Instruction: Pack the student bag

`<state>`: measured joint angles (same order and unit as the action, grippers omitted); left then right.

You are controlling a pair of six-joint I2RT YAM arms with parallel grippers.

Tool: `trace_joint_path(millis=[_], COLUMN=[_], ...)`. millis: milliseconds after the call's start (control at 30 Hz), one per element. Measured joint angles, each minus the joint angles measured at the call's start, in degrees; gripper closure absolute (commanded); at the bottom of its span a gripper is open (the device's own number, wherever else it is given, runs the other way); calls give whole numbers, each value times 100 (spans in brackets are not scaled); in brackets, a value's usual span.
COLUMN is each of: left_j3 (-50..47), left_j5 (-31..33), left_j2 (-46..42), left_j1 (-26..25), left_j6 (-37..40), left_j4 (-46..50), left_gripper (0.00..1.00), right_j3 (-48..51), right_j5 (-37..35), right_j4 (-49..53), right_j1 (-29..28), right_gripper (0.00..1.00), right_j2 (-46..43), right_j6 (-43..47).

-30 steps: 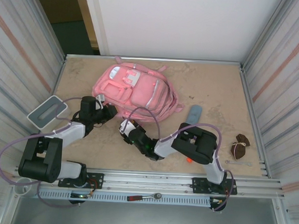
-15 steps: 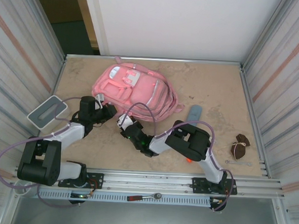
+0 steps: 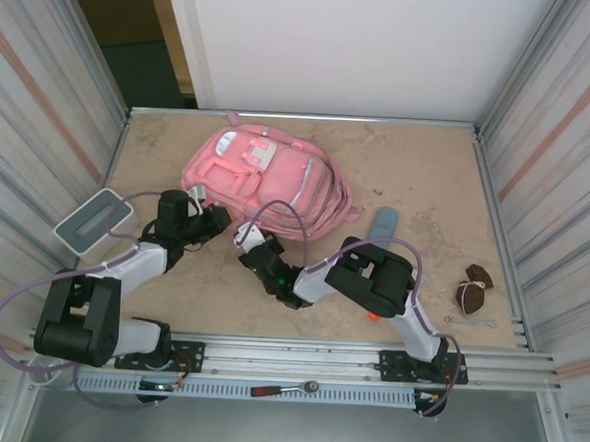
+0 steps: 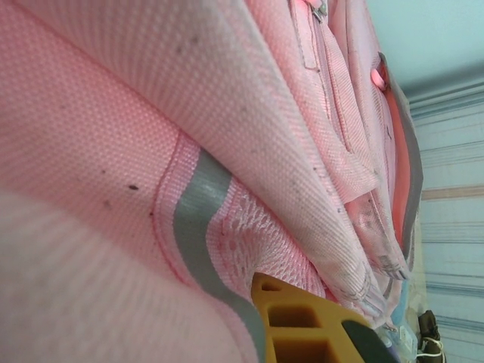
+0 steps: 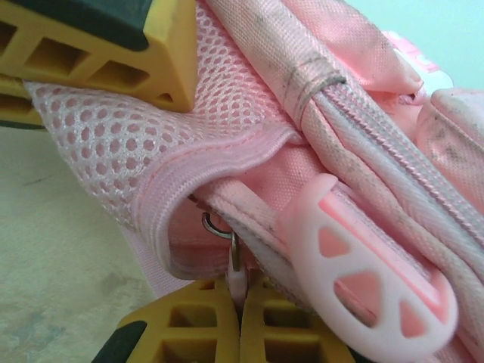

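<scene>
The student bag [image 3: 272,180], a large pink backpack, lies at the table's back left with its front pockets facing up. My left gripper [image 3: 214,222] is at its near left corner, shut on the mesh side pocket [image 5: 98,144]. One yellow finger [image 4: 302,325] shows against the pink fabric and grey stripe. My right gripper [image 3: 246,240] is just right of it at the bag's near edge. Its jaws [image 5: 240,306] are shut on a small pale zip pull tab [image 5: 239,281] hanging from a metal ring. A large pink rubber zip pull [image 5: 370,295] lies beside it.
A small grey-white box [image 3: 93,219] rests on the left wall's ledge. A flat blue-grey item [image 3: 383,224] lies right of the bag, and a brown bundle [image 3: 474,287] and a thin metal tool [image 3: 469,321] lie near the right wall. Corrugated walls enclose the table.
My right gripper has moved a little back toward the bag's near edge and has shut on the zip pull tab. The left arm and the bag have not moved.
</scene>
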<state>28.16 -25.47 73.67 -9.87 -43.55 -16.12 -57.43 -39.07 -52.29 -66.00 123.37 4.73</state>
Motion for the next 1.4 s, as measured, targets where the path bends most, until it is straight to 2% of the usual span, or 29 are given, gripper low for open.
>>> trace_joint_path(millis=[300,600,833,1133,1233,1333,1400], left_j3=[-59,-146,-162,-160,-96,-52,-31], left_j5=[-26,-201,-501,-474,-474,-407,-326], left_j2=[0,17,66,238,330,380,374], left_j1=[39,328,551,807,813,861,883], left_j6=[70,155,264,525,603,719,796], left_j4=[44,46,90,221,284,304,365], left_gripper=[100,100,100,100,84,56,46], right_j3=[741,1624,2129,2520,2520,2520,2520], right_j5=[28,225,1012,1947,2299,2688,2977], right_j4=[131,984,1895,2850,2999,3145,3241], right_j1=[-50,83,501,1344,1421,1440,1493], right_gripper=[100,100,100,100,100,100,100], right_j2=[-485,-1462,-2544,-3272,-3410,-3556,-3705], right_j6=[-162,-684,-1193,-1515,-1523,-1523,-1523])
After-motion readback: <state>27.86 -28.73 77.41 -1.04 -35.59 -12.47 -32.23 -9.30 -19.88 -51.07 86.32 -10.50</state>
